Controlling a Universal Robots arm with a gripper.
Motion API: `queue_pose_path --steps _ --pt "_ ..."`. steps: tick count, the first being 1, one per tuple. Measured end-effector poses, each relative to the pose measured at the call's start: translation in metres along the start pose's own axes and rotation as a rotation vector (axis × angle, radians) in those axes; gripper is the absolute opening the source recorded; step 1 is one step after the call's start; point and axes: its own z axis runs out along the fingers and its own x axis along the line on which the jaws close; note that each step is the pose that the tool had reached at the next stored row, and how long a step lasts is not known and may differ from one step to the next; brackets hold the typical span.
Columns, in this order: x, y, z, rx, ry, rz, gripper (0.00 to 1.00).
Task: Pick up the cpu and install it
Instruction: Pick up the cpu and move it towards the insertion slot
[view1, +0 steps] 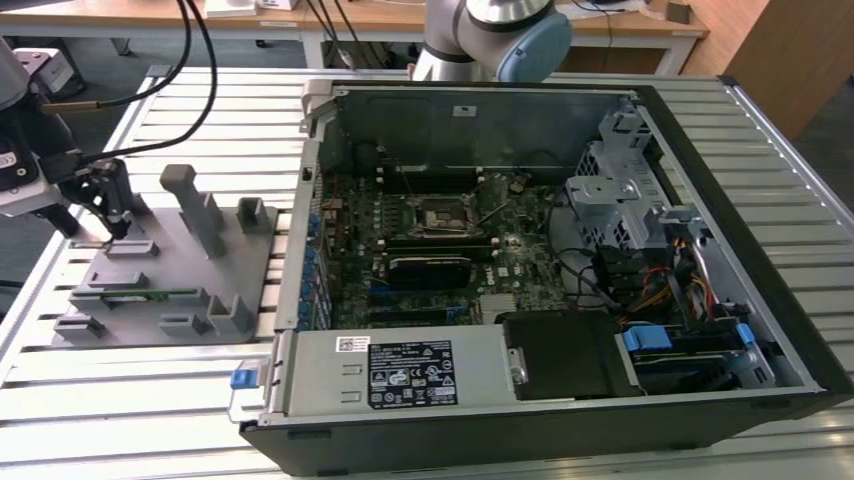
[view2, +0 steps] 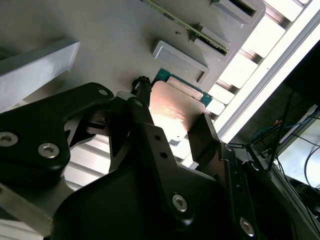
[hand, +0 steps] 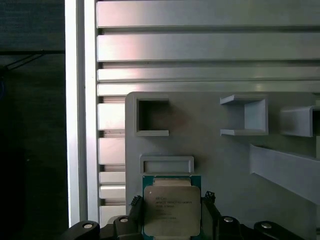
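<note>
Grey fixture blocks crowd the cpu clamped by the hand.

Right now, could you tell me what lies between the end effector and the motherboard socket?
In the exterior view, the gray fixture's upright posts and the case's side wall stand between end effector and socket.

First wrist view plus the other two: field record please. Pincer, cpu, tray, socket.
pincer: shut on the cpu, one finger against each of two opposite edges
cpu: silver top up, right beside a grey stop block
lifted: cannot tell
fixture tray: grey, to the exterior view's left of the computer case
memory stick: lying in a tray slot
cpu socket: on the motherboard inside the open case, apart from the pincer
</note>
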Motion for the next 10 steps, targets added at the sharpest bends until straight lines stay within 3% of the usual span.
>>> queue_pose_path --steps 10 --pt "0.0000 0.0003 -0.0042 0.0000 0.0000 0.000 0.54"
